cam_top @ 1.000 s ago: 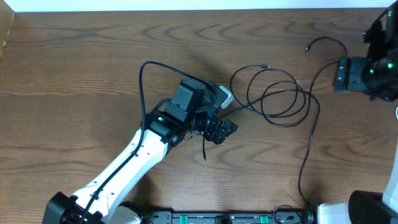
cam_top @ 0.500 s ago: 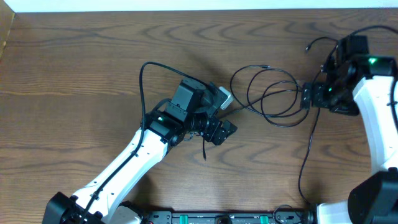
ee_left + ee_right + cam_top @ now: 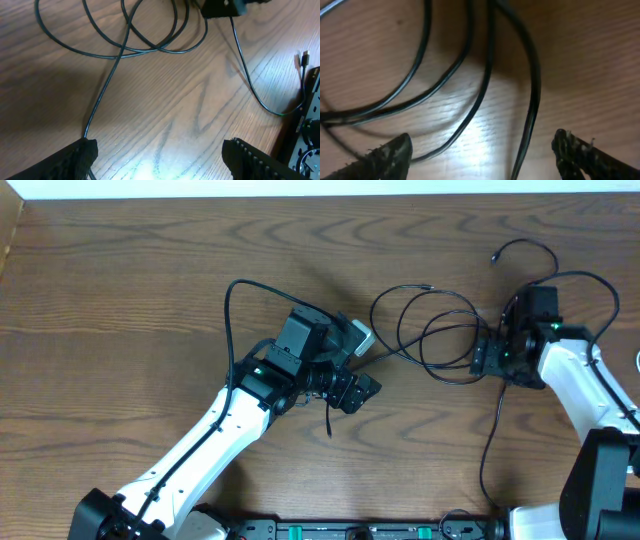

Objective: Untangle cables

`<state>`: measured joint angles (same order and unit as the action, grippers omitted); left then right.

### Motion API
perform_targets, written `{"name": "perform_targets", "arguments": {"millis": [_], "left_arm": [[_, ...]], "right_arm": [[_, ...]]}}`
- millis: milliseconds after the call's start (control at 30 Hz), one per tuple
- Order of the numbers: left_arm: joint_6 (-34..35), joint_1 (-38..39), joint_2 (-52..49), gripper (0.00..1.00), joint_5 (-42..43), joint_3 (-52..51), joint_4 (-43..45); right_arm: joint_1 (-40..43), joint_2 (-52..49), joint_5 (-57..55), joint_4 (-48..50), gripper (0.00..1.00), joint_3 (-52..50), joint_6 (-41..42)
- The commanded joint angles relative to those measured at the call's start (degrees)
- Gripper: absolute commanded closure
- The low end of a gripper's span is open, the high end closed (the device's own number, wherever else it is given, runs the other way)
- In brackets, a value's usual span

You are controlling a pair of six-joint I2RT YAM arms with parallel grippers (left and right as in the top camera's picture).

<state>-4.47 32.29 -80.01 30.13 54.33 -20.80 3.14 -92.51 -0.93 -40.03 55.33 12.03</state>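
Observation:
The black cable (image 3: 440,330) lies in loose overlapping loops on the wooden table, with plug ends at the back (image 3: 494,256) and a long strand running toward the front (image 3: 490,450). No white cable shows. My left gripper (image 3: 352,388) is open left of the loops. In the left wrist view a strand of the black cable (image 3: 107,85) runs up to the left finger, and the left gripper (image 3: 160,160) has bare table between its jaws. My right gripper (image 3: 484,360) is open and low at the loops' right edge. In the right wrist view strands of the black cable (image 3: 485,95) lie between the jaws of the right gripper (image 3: 482,155).
A short black cable tail (image 3: 328,422) hangs out below the left gripper. The table's back edge (image 3: 300,194) meets a white wall. A dark rail (image 3: 360,530) runs along the front edge. In the left wrist view a small plug (image 3: 305,57) lies near the front rail.
My right arm has swung in from the far right and come down at the right edge of the black loops. The left arm and the cable have not moved.

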Motion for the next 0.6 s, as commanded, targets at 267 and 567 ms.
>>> {"name": "perform_targets", "arguments": {"millis": [267, 567], "left_arm": [[0.3, -0.1, 0.0, 0.15, 0.9, 0.2, -0.2], [0.3, -0.1, 0.0, 0.4, -2.3, 0.2, 2.1]], "right_arm": [[0.0, 0.3, -2.1, 12.7, 0.66, -9.0, 1.2], [0.8, 1.9, 4.9, 15.8, 0.99, -4.6, -0.9]]}}
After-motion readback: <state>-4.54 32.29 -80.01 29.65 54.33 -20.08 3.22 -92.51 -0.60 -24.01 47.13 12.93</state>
